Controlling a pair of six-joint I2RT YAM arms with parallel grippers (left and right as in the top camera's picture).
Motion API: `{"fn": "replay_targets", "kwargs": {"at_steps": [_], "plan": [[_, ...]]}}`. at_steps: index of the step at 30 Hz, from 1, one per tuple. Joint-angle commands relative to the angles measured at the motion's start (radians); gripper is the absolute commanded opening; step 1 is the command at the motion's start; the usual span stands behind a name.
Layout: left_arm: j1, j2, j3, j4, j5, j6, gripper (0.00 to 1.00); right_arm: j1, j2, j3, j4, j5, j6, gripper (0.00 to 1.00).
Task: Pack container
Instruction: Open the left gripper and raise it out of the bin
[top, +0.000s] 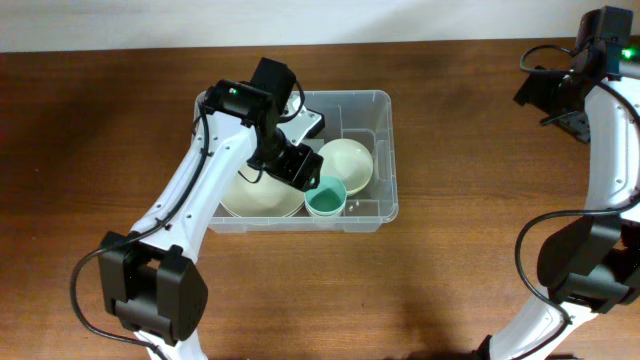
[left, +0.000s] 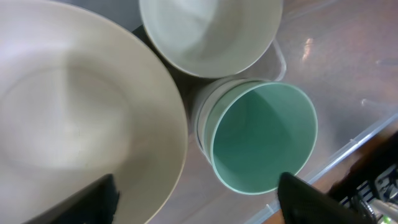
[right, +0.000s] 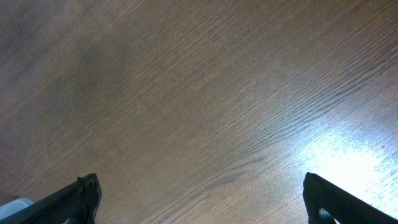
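Note:
The clear container stands mid-table. It holds a wide cream plate at the left, a cream bowl at the right and a green cup at the front. My left gripper hovers above it, just left of the cup. In the left wrist view the left gripper is open and holds nothing. One finger is over the plate and the other beside the green cup, which seems nested in a pale cup. The bowl lies beyond. My right gripper is open over bare wood at the far right.
The container's clear front wall runs just past the cup, with brown tabletop outside it. The right wrist view shows only wood grain between the spread right gripper fingers.

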Motion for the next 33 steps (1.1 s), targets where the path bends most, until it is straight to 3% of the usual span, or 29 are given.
{"fn": "replay_targets", "kwargs": {"at_steps": [1, 6, 18, 22, 27, 28, 30, 33], "plan": [[0.003, 0.0, 0.084, -0.033, -0.104, -0.034, 0.93, -0.001, 0.0, -0.003, 0.003, 0.002, 0.001, 0.99], [0.051, -0.04, 0.201, -0.13, -0.325, -0.153, 0.99, -0.001, 0.0, -0.003, 0.003, 0.002, 0.001, 0.99], [0.164, -0.416, 0.168, -0.151, -0.324, -0.228, 0.99, -0.001, 0.0, -0.003, 0.003, 0.002, 0.001, 0.99], [0.125, -0.604, 0.029, -0.065, -0.324, -0.228, 0.96, -0.001, 0.0, -0.003, 0.003, 0.002, 0.001, 0.99], [0.058, -0.898, -0.311, 0.084, -0.32, -0.241, 0.95, -0.001, 0.0, -0.003, 0.003, 0.002, 0.001, 0.99], [0.056, -0.944, -0.367, 0.106, -0.32, -0.251, 1.0, -0.001, 0.0, -0.003, 0.003, 0.002, 0.001, 0.99], [0.056, -1.019, -0.455, 0.14, -0.32, -0.256, 1.0, -0.001, 0.0, -0.003, 0.003, 0.002, 0.001, 0.99], [0.056, -1.098, -0.539, 0.146, -0.32, -0.336, 1.0, -0.001, 0.0, -0.003, 0.003, 0.002, 0.001, 0.99]]}}
